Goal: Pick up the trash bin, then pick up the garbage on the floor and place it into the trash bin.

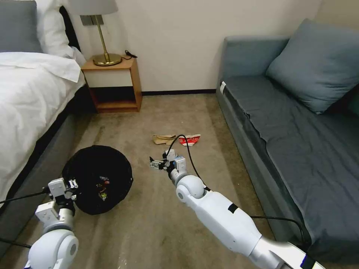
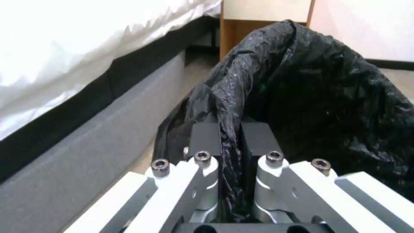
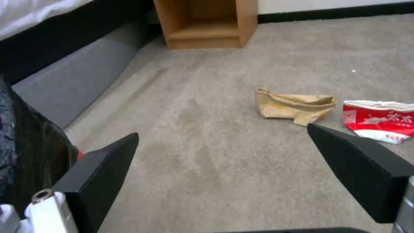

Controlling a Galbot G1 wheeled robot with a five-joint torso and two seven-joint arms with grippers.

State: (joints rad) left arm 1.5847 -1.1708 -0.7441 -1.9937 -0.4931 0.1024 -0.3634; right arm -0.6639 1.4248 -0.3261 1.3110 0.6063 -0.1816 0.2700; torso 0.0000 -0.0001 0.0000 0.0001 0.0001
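while my left gripper [image 2: 231, 142] was clenched on the rim of the trash bin [image 1: 98, 178] beside the bed [image 1: 30, 97], my right gripper [image 3: 224, 168] hung released over carpet [image 3: 207, 106], near the brown paper [image 3: 295, 105] and red-white cup [image 3: 381, 119].

Beige carpet floor [image 1: 157, 224] with litter at your frame's centre.
You see crumpled brown paper [image 1: 163, 139] and a crushed red-white cup [image 1: 190, 140] lying just beside each other mid-frame; the black-lined trash bin [image 1: 98, 179] shows lower left, and a wooden nightstand [image 1: 112, 84] stands on the carpet upper left.
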